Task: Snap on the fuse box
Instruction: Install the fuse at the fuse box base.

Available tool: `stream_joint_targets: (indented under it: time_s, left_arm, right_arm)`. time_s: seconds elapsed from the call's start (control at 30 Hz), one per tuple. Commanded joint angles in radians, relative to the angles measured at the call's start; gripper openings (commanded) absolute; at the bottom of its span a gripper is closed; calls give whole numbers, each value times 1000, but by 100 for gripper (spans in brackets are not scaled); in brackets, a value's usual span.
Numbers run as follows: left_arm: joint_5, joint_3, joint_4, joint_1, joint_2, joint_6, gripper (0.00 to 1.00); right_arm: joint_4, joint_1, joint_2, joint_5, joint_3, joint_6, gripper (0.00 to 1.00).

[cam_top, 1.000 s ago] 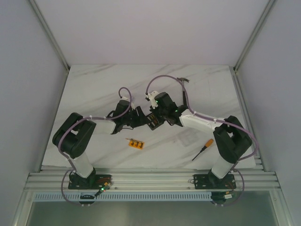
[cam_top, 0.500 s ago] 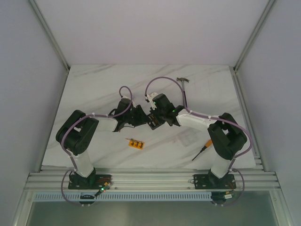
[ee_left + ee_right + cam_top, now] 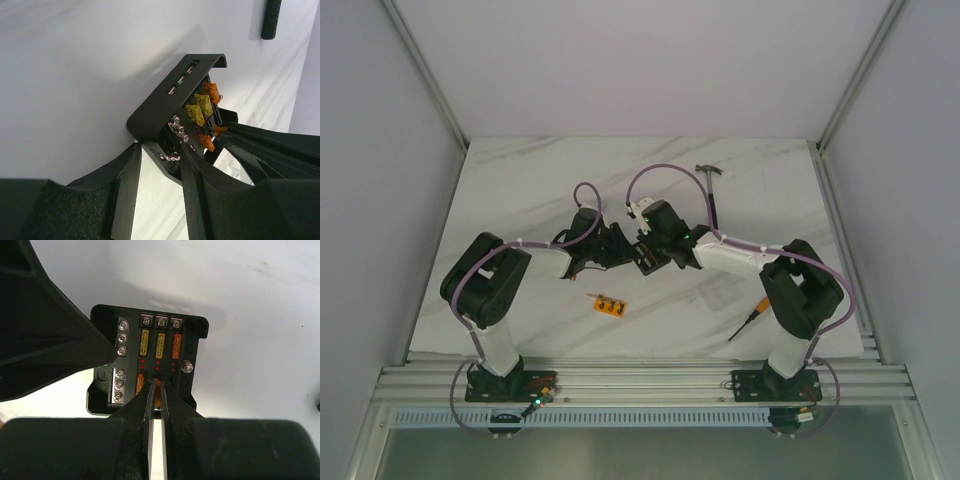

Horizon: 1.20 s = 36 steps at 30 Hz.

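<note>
Fuse box (image 3: 131, 360) of black plastic, small and square, is at the middle of the white marble-patterned table (image 3: 520, 190), between the two grippers. Well apart from it lie a flat orange strip with dark dots (image 3: 609, 305) toward the near edge, a screwdriver with orange handle (image 3: 751, 318) by the right arm, and a hammer with dark handle (image 3: 713, 200) behind that arm.

From above, both gripper heads cover the box only partly. It is nearly square, so I see no clear long axis. Its edges sit diagonal to the table edges, and its open face looks toward the right wrist camera.

Inside, the row farther from the right fingertips holds two yellow fuses (image 3: 145, 342) and one orange fuse (image 3: 176, 344). Silver screws (image 3: 122, 337) stand along one side.

The left gripper (image 3: 161, 150) has its jaws apart around one corner of the box; whether they press it, I cannot tell. The right gripper (image 3: 156, 382) has its jaws almost together, tips at the nearer row of slots, with a bit of orange between them.
</note>
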Motion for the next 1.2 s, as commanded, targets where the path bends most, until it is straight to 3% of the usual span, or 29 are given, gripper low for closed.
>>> stream_joint_targets:
  time_s: [0.0,0.23,0.5,1.17]
  left_arm:
    - [-35,-3,-85,2,35,8,46]
    - [-34,-5,-87,2,34,8,45]
    - [-30,-9,-87,3,22,7,45]
    - [-33,-47,-88,2,-15,11,44]
  right_arm:
    - [-22,14,22,41,23,15,0]
    - [-39,20,27,98,9,28,0]
    - [-46,45,43,56,9,51,0]
    - [-73,46,27,130,-5,123,30]
